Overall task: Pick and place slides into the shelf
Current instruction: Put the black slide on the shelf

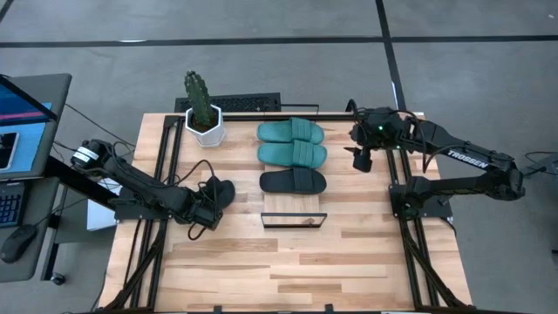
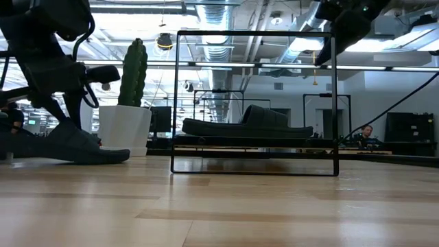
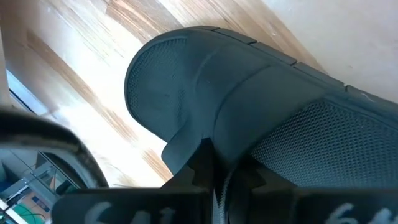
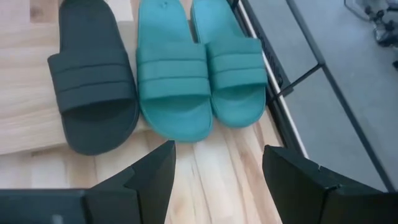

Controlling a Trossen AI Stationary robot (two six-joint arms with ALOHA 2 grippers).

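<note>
Two teal slides [image 1: 292, 132] [image 1: 293, 154] and one black slide [image 1: 293, 181] lie side by side on the shelf [image 1: 294, 212], soles down on its wood plank. A second black slide [image 1: 222, 191] is on the table left of the shelf, and my left gripper [image 1: 209, 208] is shut on it. My right gripper [image 1: 362, 160] hangs open in the air off the shelf's right side, above the table. In its wrist view the three shelved slides [image 4: 171, 81] lie beyond its spread fingers [image 4: 155, 177]. My left gripper pinches the black slide's strap at its side edge [image 3: 198, 144] between its two fingers, which slant down from the table's left. The slide's sole [image 2: 82, 156] appears to rest on the table.
A cactus in a white pot [image 1: 203, 118] stands at the far left of the table, close to the held slide. A keyboard [image 1: 240, 104] lies at the far edge. The shelf's black wire frame [image 2: 254, 33] rises over the plank. Bare plank [image 1: 294, 218] lies near the shelved black slide.
</note>
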